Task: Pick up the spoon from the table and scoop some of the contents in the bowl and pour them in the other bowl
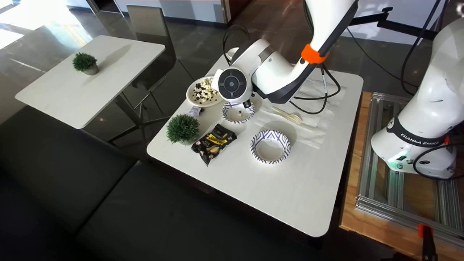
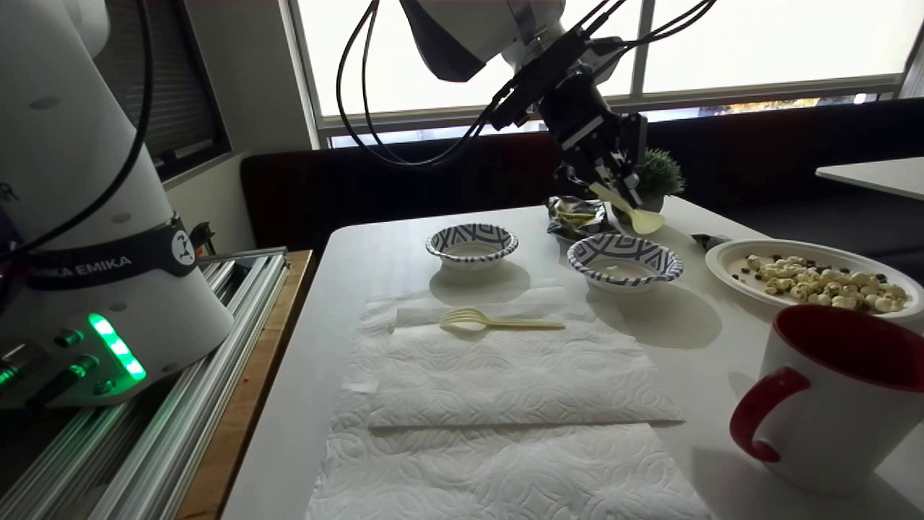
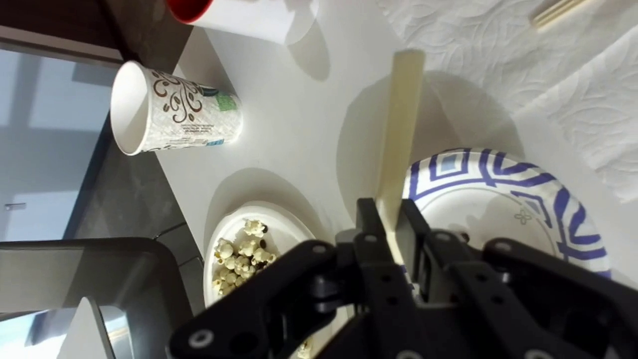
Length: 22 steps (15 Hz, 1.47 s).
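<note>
Wrist view: black claw (image 3: 391, 217), nearly closed, pinches a flat-handled, pale-yellow spoon (image 3: 402, 114) near a blue-patterned white bowl (image 3: 568, 214); near the table (image 3: 279, 139) edge, a plain-rimmed white bowl (image 3: 289, 232) holds knobbly popcorn (image 3: 246, 267) and dark bits (image 3: 262, 244).

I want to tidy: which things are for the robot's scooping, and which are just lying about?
Job: gripper, spoon, popcorn, plain bowl, probably the patterned bowl beside it.

Lying about: fork, mug, cup, plant, bag, paper towels, probably the other patterned bowl.

so there's one spoon (image 2: 647, 221), and around it two patterned bowls (image 2: 473, 234) (image 2: 626, 249), one popcorn bowl (image 2: 725, 258), one fork (image 2: 503, 323), one mug (image 2: 837, 412), one paper cup (image 3: 192, 112), one snack bag (image 1: 214, 143), plus two potted plants (image 1: 183, 127) (image 1: 85, 62), one way off from it.
</note>
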Available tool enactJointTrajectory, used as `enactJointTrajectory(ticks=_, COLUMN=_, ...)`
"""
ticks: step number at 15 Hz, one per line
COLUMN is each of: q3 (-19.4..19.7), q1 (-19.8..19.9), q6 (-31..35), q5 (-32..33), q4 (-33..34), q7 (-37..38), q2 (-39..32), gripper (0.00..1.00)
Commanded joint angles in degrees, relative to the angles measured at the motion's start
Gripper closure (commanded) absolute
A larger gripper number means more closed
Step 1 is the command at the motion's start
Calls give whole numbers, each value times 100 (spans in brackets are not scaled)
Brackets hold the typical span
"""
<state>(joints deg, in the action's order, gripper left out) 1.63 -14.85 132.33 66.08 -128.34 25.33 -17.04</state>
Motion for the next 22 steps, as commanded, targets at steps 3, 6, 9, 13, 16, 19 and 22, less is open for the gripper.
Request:
enactJointTrajectory(ticks=3, q3=-337, q1=841, q6=1048, q5=-1027, q4=20, q7=-442, q2=238, gripper=97)
enactJointTrajectory(ticks=6, q3=-287, q1=1238, q6=1830, q5=-1997, q4=16, q7=-1009, q2=248, gripper=97)
enactJointTrajectory(ticks=9, q3=-264, q1=1586, q6=2707, q5=-3055, q4=-159, q7=-1647, q2=207, gripper=97)
enactJointTrajectory(ticks=13, q3=-1027, q1=2609, q6=4037, q5=-4826, q4=-997, q7=-3380, q2=294, gripper=97)
enactJointTrajectory(ticks=16, q3=-2407, q1=3848, q6=4616, q5=-5809, q4=-1613, q7=-4663, q2=98, gripper=97)
enactJointTrajectory(ticks=19, q3=-3753, q1=5166, q6=5223, q5=-6863, q4=-1911, q7=-5764, q2=-250, gripper=97)
enactJointTrajectory(ticks=22, q3=-4951, q1=6473, q6=5636, q5=-6782, q4=-1910, q7=-5914, q2=-721, gripper=97)
